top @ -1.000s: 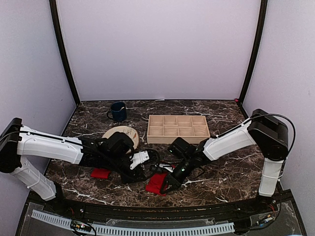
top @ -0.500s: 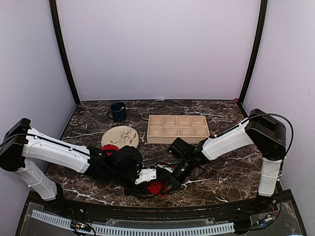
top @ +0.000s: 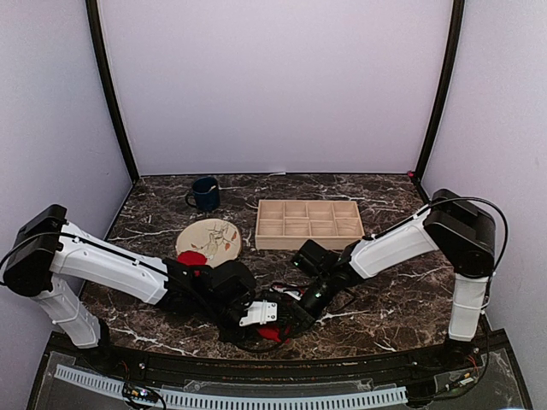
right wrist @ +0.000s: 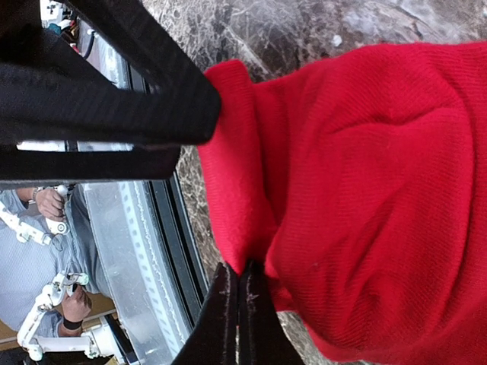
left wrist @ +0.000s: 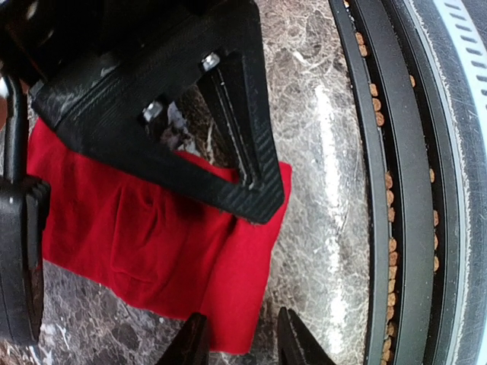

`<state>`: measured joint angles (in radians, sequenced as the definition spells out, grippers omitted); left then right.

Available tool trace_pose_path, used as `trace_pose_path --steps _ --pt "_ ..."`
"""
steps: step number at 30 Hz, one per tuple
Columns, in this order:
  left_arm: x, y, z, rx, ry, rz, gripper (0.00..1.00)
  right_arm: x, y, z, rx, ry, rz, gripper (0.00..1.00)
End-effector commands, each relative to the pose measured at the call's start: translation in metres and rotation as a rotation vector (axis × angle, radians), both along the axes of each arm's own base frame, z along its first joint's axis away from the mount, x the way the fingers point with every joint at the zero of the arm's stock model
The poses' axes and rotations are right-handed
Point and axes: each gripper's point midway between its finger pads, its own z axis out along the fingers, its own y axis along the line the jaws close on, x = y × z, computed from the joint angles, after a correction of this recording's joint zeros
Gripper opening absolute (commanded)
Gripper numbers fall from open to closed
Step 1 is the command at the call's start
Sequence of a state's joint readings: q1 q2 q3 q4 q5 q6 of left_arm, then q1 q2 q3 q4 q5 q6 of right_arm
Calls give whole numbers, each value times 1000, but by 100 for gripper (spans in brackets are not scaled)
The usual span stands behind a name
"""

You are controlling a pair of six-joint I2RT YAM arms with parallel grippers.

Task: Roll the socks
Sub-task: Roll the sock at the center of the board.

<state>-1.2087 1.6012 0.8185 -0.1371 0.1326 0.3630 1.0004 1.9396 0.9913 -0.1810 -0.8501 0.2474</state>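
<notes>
Swung in since, the left tool [left wrist: 242, 346] hangs part open, empty.
Limp, light sock [left wrist: 152, 243]: right tool [right wrist: 240, 304] is clamped on its fold; take the free edge.

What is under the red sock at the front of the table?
Only the dark marble table shows around the sock. Whatever lies beneath the fabric is covered and cannot be seen.

bright red sock [right wrist: 365, 190] of matt fine-knit cloth; dark white-veined stone-look tabletop [left wrist: 319, 137], smooth, glossy; pale compartmented tray [top: 309, 219] of matt wood.
</notes>
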Motion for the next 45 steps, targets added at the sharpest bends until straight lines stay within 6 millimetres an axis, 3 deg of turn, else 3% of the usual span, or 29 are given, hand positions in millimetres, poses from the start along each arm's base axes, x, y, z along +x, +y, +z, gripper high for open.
trace_pose_path --steps 1,28,45 --pt "0 -10 5 -15 -32 -43 33 3 4 1 6 20 0 0" --pt "9 -12 -18 69 -117 -71 32 -2 0 0 1 44 19 0" --pt "-15 0 -41 192 46 -105 6 2 -2 2 1 44 7 2"
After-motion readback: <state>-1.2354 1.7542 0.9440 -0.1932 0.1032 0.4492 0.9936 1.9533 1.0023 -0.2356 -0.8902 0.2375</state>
